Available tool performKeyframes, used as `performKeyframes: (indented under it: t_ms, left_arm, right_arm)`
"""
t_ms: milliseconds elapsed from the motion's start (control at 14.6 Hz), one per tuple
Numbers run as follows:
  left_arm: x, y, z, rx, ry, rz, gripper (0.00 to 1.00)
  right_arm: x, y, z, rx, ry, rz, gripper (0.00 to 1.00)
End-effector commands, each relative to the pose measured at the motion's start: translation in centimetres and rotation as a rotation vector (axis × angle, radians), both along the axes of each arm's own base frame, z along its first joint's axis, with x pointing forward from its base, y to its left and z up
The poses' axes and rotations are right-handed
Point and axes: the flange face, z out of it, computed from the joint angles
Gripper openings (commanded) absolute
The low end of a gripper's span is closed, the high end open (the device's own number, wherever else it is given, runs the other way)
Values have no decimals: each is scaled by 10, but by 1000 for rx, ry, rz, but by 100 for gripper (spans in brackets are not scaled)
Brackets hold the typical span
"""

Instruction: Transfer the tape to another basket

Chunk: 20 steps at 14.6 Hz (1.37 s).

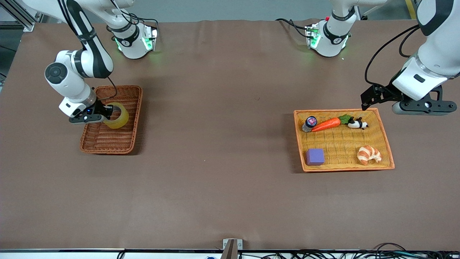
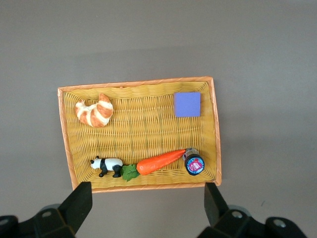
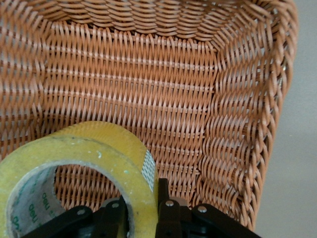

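Observation:
The tape (image 1: 117,116), a yellowish translucent ring, is held on edge and tilted inside the reddish-brown wicker basket (image 1: 104,140) at the right arm's end of the table. My right gripper (image 1: 107,114) is shut on the tape's wall, with one finger in the hole and one outside. In the right wrist view, the tape (image 3: 74,153) sits between the fingers of the right gripper (image 3: 140,201), over the basket's woven floor (image 3: 129,89). My left gripper (image 1: 364,104) is open and empty. It waits in the air over the table beside the orange tray's rim.
The orange-yellow tray (image 1: 345,168) at the left arm's end holds a purple cube (image 1: 315,157), a croissant (image 1: 368,154), a carrot (image 1: 326,124), a toy panda (image 1: 357,124) and a small jar (image 1: 309,123). The left wrist view shows the tray (image 2: 138,83) beneath the left gripper (image 2: 146,201).

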Motion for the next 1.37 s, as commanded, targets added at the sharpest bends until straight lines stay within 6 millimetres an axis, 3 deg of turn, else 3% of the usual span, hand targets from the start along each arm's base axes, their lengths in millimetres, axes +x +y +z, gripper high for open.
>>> performKeyframes:
  t_ms: [0, 68, 137, 205, 341, 546, 683, 820, 1024, 1298]
  left_arm:
    - [-1, -9, 4, 1, -12, -25, 100]
    - [-1, -9, 5, 9, -15, -27, 100]
    - [0, -9, 4, 13, -14, -27, 100]
    - [-1, -8, 5, 12, -15, -27, 100]
    - [-1, -8, 5, 12, -15, -26, 100]
    - [-1, -8, 5, 12, -15, -26, 100]
    - [0, -9, 4, 12, -14, -26, 100]
    - [0, -9, 4, 12, -14, -26, 100]
    - [0, -8, 4, 12, -14, -24, 100]
    - [1, -4, 6, 12, -18, -24, 100]
  right_arm:
    - [-2, -4, -10, 9, -11, -6, 17]
    - [-2, -4, -10, 8, -8, -5, 39]
    - [0, -4, -9, 7, -5, -7, 80]
    - [1, -9, -6, 7, -13, -17, 100]
    - [15, -16, 14, 0, -10, -30, 100]
    - [63, -24, 85, -24, 35, -62, 100]
    - [95, -17, 139, -37, 32, -63, 100]
    - [114, -6, 185, -47, 41, -95, 100]
    - [131, 16, 258, -34, 45, -177, 100]
    - [135, 21, 368, 4, 14, -229, 100]
